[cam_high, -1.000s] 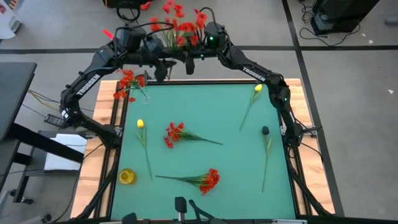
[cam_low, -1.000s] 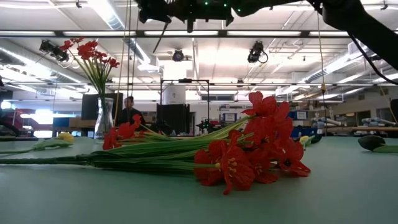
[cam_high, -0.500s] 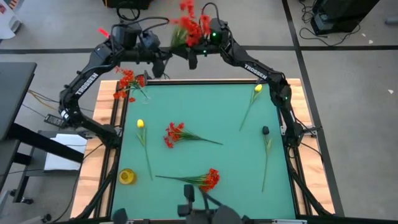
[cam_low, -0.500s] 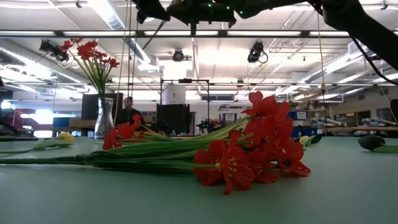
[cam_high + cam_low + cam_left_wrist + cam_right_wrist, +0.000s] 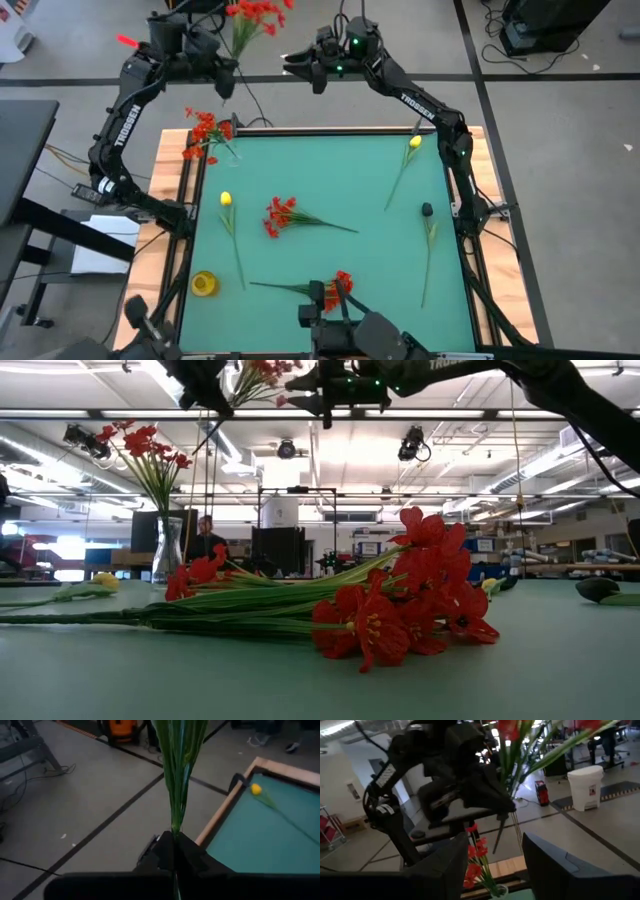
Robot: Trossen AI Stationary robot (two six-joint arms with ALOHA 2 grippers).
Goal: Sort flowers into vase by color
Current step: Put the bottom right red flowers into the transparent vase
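Gripping a red spray point(image 5: 250, 14) by its stems, my left hand point(image 5: 222, 72) hangs clamped shut above the bench's point(image 5: 330, 180) far edge, near the vase point(image 5: 228, 150) of red flowers. My right hand point(image 5: 295, 66) hovers just beside it, fingers spread, holding nothing. On the bench lie two red sprays point(image 5: 285, 215) and two yellow buds point(image 5: 226, 200) and one black one.

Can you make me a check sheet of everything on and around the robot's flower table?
Surface: green table mat, wooden edges.
Job's things: vase with red flowers, two red sprays lying flat, two yellow tulips, one black tulip.
Clutter: yellow roll, small dark object.
Grippers: left gripper shut on red flower spray; right gripper open, empty.
Cables: wires left of table.
Surroundings: workshop, person far behind.
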